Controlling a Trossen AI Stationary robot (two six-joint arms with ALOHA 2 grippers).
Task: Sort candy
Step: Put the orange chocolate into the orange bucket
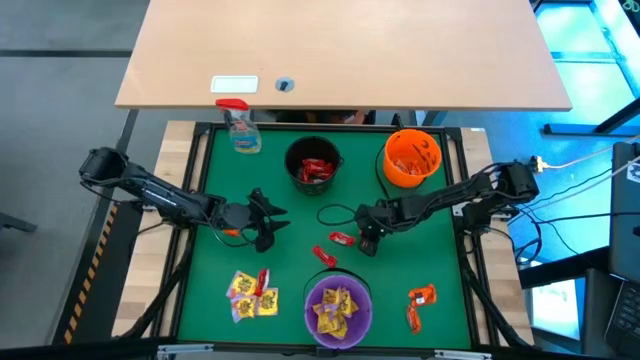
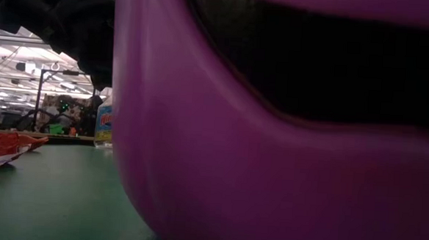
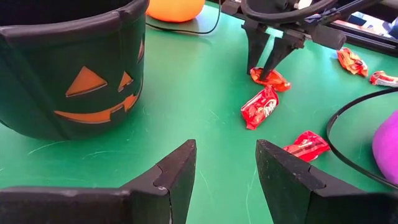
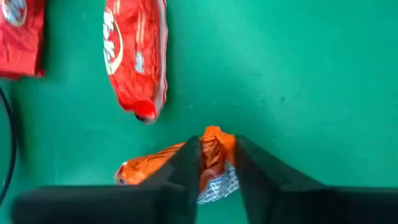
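Note:
My right gripper (image 4: 217, 148) (image 1: 368, 242) stands mid-mat, shut on an orange candy packet (image 4: 155, 163). Two red packets (image 4: 137, 56) (image 1: 342, 238) (image 1: 325, 256) lie flat on the green mat beside it. My left gripper (image 3: 225, 155) (image 1: 270, 224) is open above bare mat, in front of the black pumpkin bowl (image 3: 74, 68), touching nothing. Yellow packets (image 1: 250, 295) lie near the front left, orange ones (image 1: 420, 298) at the front right. Red packets fill the black bowl (image 1: 313, 165), orange ones the orange bowl (image 1: 412, 158), yellow ones the purple bowl (image 1: 338, 308). My right gripper pinches one end of the orange packet (image 4: 213, 140) between its two fingers (image 3: 268, 62), coming from above and pointing down. The packet's other end (image 4: 127, 174) lies on the mat.
A spray bottle with a red trigger (image 1: 240, 125) stands at the far left of the mat. A black cable loop (image 1: 335, 215) lies between the bowls and the right gripper. In the low view the purple bowl (image 2: 272, 138) blocks most of the scene.

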